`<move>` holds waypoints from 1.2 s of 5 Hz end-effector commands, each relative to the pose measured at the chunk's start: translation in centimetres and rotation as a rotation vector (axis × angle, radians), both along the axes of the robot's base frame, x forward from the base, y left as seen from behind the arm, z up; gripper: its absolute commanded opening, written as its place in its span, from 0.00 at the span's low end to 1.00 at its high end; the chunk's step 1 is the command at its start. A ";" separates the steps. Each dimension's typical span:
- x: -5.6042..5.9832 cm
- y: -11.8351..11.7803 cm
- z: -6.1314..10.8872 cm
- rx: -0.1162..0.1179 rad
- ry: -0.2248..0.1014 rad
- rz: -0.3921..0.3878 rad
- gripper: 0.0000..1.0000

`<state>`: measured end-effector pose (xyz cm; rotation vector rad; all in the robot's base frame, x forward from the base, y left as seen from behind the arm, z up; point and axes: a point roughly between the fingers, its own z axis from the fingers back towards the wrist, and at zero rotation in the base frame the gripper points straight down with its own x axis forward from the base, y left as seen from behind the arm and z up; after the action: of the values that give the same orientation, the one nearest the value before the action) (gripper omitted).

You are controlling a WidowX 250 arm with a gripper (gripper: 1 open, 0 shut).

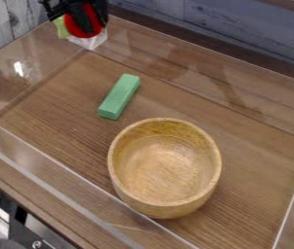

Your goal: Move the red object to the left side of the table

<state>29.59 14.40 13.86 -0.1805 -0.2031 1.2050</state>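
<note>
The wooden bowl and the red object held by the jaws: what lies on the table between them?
The green block lies there, between the wooden bowl and the red object, on the table. The camera view shows this.

The black fingers (74, 12) hang from a dark, boxy wrist.

light: even, bright | glare: on acrylic walls (19, 73) | focus: soft, low resolution
</note>
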 end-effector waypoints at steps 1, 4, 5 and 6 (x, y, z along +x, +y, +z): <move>-0.8 0.4 2.7 0.031 -0.054 0.011 0.00; -4.0 2.7 -1.1 0.058 -0.076 0.008 0.00; -4.1 3.7 -2.3 0.083 -0.081 0.040 0.00; -3.7 5.3 -2.6 0.114 -0.081 0.099 0.00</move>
<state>25.34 18.73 9.53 -0.1326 -0.2871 1.2835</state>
